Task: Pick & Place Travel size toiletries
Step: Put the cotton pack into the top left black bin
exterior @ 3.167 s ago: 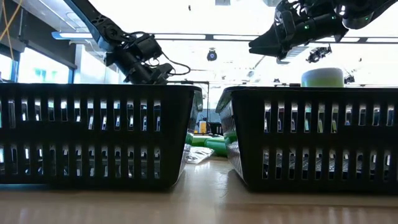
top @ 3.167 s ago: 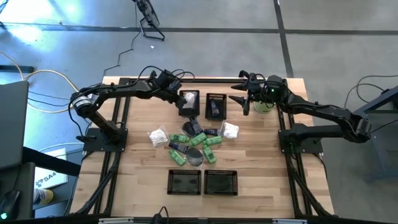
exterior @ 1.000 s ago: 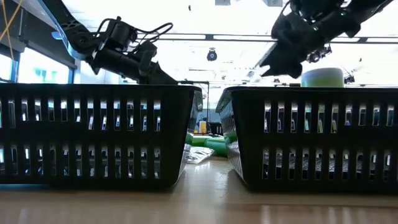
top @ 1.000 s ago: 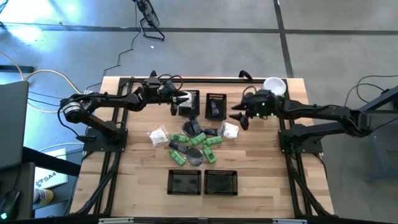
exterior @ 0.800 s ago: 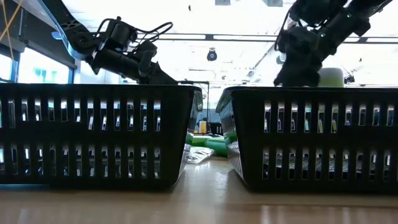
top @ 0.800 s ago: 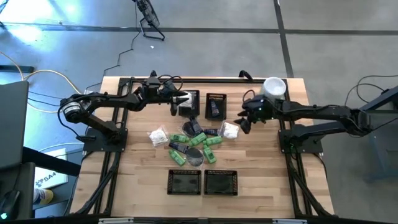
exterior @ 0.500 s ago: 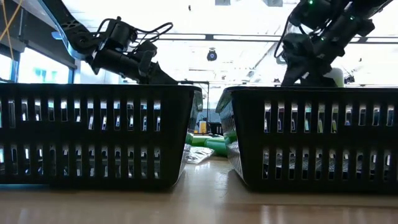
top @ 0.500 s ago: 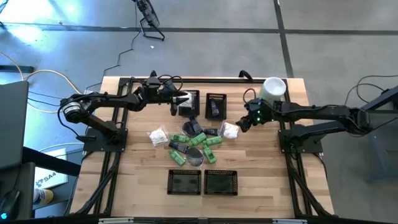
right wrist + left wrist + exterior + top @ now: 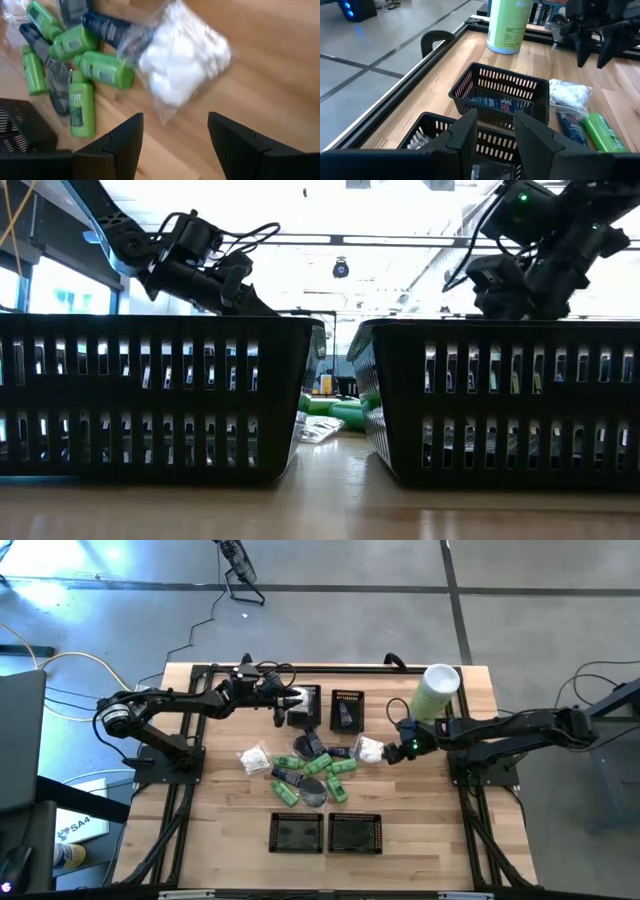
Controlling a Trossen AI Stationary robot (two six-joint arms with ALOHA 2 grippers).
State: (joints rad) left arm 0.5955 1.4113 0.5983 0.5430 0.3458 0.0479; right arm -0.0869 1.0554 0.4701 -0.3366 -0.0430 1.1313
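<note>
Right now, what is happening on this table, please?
Two robot arms are sorting small toiletries into black baskets. The right gripper, fingers open, hangs just above a clear packet of white pieces beside the green bottles, not yet holding it. The left gripper waits over a far basket.

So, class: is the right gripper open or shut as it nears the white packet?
Open. In the right wrist view the right gripper shows its two dark fingers spread apart, with bare table between them and the white packet just beyond, not yet held.
</note>
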